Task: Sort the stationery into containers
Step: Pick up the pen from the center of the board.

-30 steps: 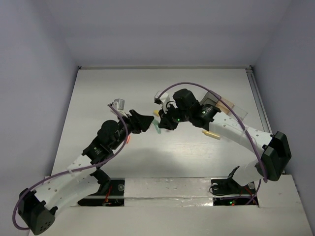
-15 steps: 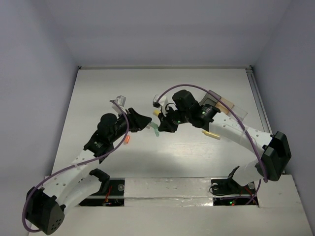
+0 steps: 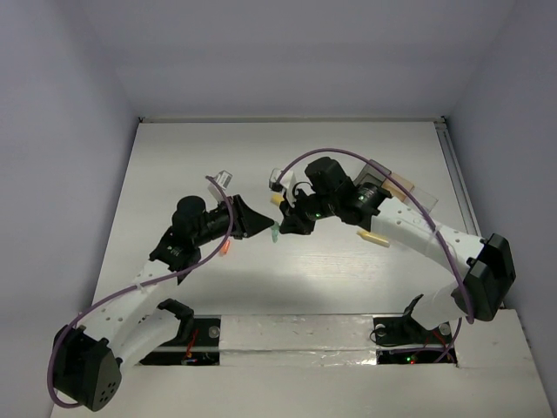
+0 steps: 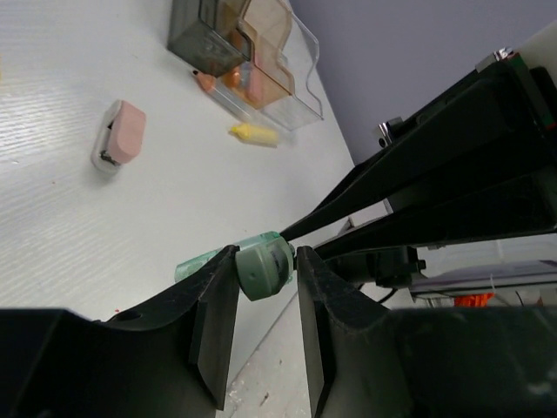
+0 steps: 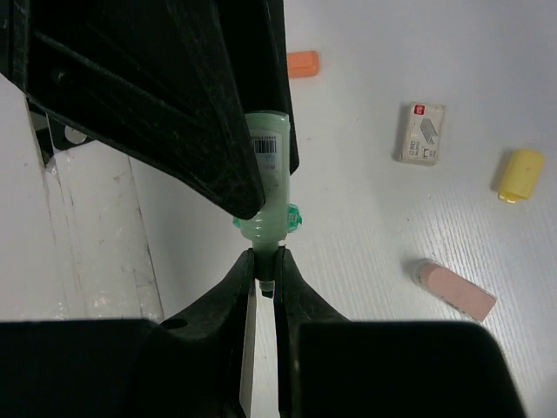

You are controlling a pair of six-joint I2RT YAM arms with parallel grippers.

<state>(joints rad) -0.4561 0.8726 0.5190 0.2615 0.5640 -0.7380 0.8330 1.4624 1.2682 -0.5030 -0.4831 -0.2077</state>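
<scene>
A green tube-shaped piece of stationery (image 5: pixel 268 174) hangs above the table between my two grippers. The right gripper (image 5: pixel 265 268) is shut on its thin tip. The left gripper (image 4: pixel 265 261) is part open round its blunt end (image 4: pixel 264 268), not yet gripping it. From above, the piece (image 3: pixel 276 232) shows between the two grippers. The containers (image 4: pixel 228 45) stand in a row at the far right, smoky, tan and clear, with orange pieces inside; the right arm partly hides them (image 3: pixel 393 185) from above.
Loose on the table lie a pink piece (image 4: pixel 122 135), a yellow piece (image 4: pixel 252 133), an orange piece (image 5: pixel 303 63) and a grey-white block (image 5: pixel 422 132). The top view shows an orange piece (image 3: pixel 224 247) under the left arm and a yellow one (image 3: pixel 376 237) beside the right arm.
The left gripper has moved right and narrowed its fingers round the green piece's blunt end. The right gripper has stayed shut on the tip, barely moving.
</scene>
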